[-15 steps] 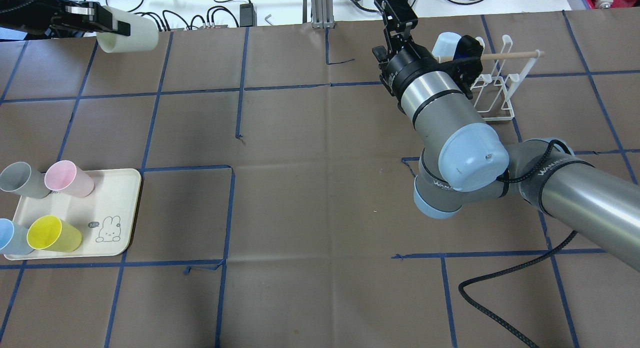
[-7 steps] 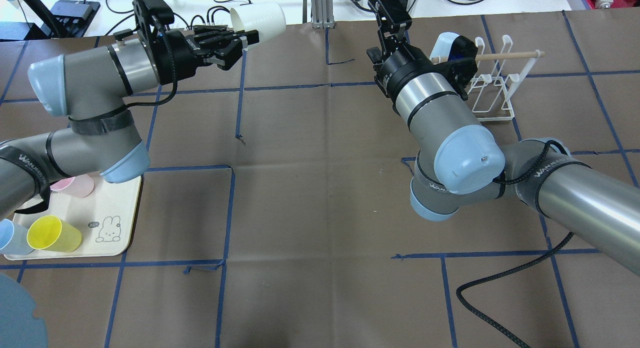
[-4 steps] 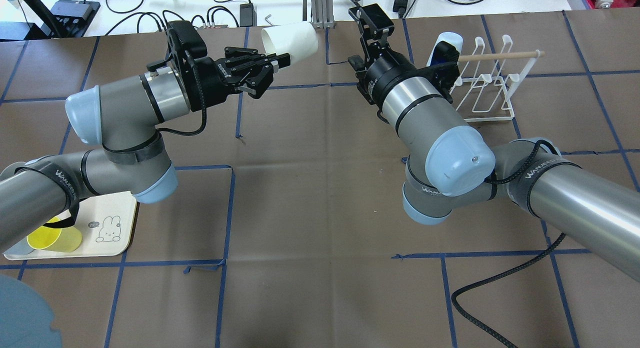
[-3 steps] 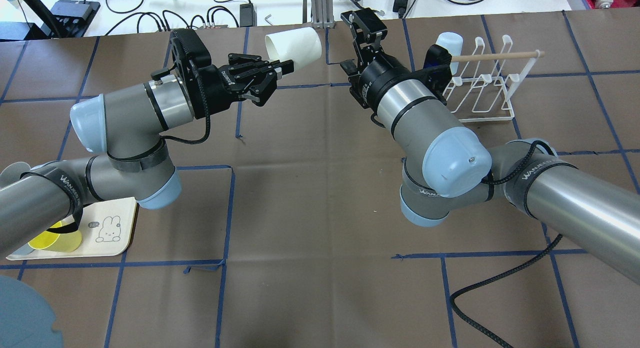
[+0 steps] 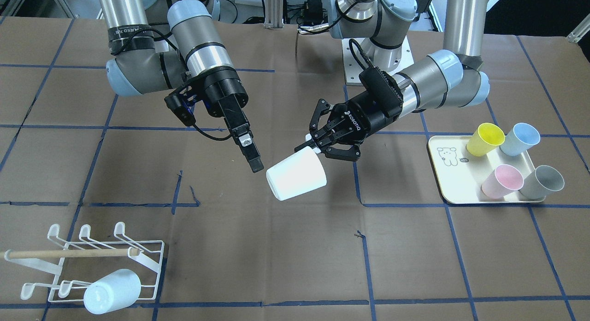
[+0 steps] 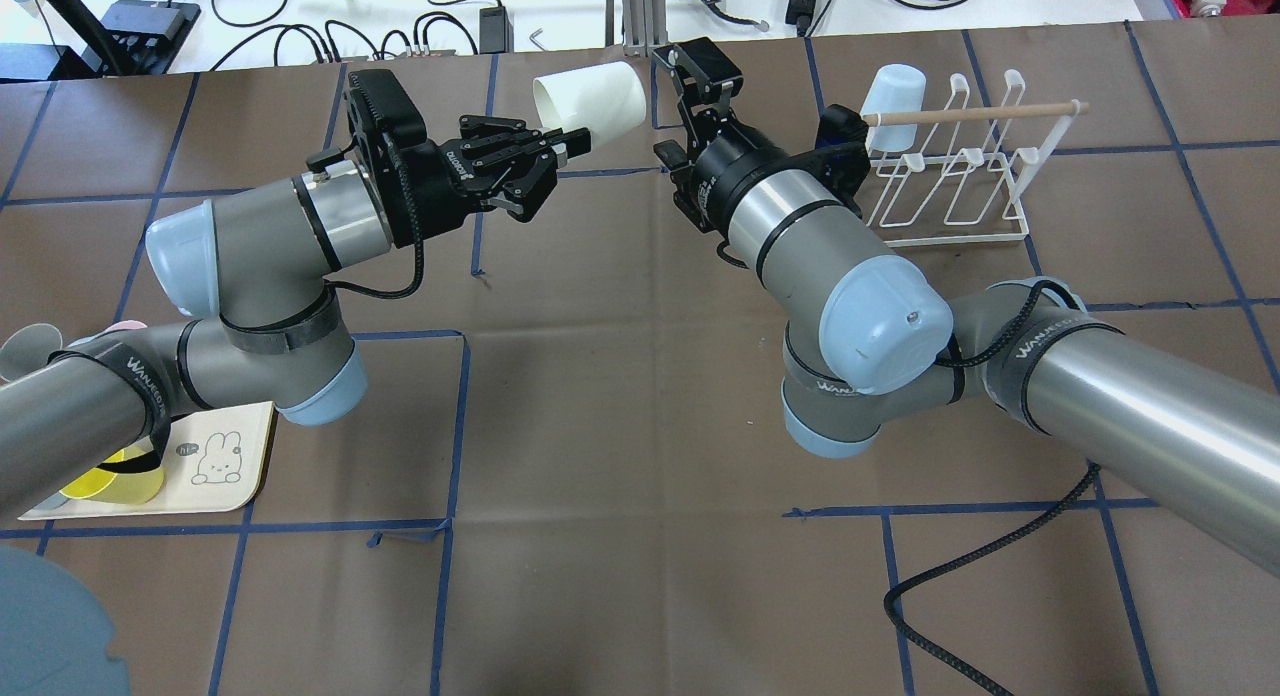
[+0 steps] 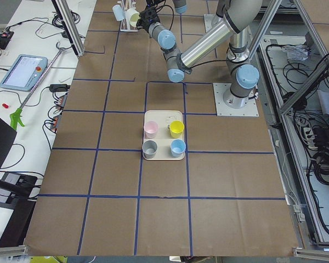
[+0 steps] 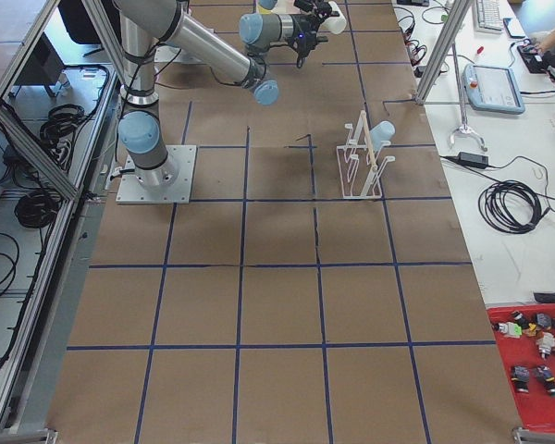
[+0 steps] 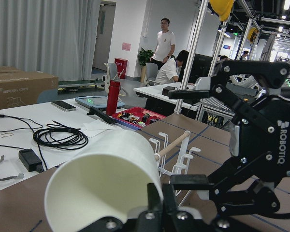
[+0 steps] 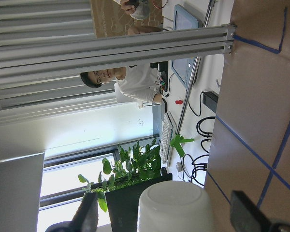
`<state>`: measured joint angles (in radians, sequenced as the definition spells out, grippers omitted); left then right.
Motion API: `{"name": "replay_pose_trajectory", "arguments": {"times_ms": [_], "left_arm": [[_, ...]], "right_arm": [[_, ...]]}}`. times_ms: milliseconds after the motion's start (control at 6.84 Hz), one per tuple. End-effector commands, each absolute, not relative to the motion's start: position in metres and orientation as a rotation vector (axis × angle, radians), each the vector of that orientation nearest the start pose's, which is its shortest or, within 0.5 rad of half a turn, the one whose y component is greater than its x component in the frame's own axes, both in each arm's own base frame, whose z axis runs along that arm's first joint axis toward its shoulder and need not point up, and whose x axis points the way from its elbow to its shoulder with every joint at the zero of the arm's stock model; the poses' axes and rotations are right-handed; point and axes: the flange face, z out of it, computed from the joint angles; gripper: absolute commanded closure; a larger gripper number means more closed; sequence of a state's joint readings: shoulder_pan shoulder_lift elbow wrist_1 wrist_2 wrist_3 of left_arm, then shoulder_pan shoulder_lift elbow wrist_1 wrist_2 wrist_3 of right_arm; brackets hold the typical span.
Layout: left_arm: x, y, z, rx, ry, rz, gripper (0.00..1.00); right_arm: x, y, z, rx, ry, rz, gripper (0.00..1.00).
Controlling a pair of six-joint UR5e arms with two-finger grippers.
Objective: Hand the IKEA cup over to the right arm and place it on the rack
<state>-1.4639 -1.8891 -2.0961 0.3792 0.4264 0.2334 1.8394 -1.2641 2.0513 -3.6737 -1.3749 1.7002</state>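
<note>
My left gripper (image 6: 565, 141) is shut on the rim of a white cup (image 6: 590, 94) and holds it on its side above the table's far middle. In the front view the left gripper (image 5: 318, 148) has the cup (image 5: 297, 178) hanging from it. My right gripper (image 6: 690, 68) is open and right beside the cup's base. In the right wrist view its fingers (image 10: 89, 212) stand either side of the cup's base (image 10: 174, 208), apart from it. The white wire rack (image 6: 960, 176) with its wooden dowel stands at the far right, and a pale blue cup (image 6: 893, 86) hangs on it.
A cream tray (image 5: 454, 173) with a rabbit drawing holds yellow, blue, pink and grey cups (image 5: 484, 139) at the robot's left. A thick braided cable (image 6: 960, 586) hangs from the right arm. White benches with cables and people lie beyond the far edge.
My left arm swung in from the far left, carrying the white cup to the middle. My right arm turned left, away from the rack, and its open gripper came up to the cup's base.
</note>
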Motion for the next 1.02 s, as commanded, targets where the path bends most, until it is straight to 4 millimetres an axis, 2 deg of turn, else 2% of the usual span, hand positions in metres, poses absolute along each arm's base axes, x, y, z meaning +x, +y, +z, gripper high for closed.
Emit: {"name": "replay_pose_trajectory", "arguments": {"times_ms": [0, 438, 877], "left_arm": [[-0.172, -0.496, 0.343, -0.841, -1.778, 1.313, 0.91], [-0.173, -0.496, 0.344, -0.844, -1.775, 1.315, 0.90], [-0.173, -0.496, 0.344, -0.844, -1.775, 1.315, 0.89]], "right_arm": [[0.295, -0.470, 0.363, 1.141, 1.501, -0.606, 0.05], [0.322, -0.485, 0.356, 1.126, 1.535, -0.568, 0.05], [0.331, -0.490, 0.356, 1.114, 1.535, -0.563, 0.05]]}}
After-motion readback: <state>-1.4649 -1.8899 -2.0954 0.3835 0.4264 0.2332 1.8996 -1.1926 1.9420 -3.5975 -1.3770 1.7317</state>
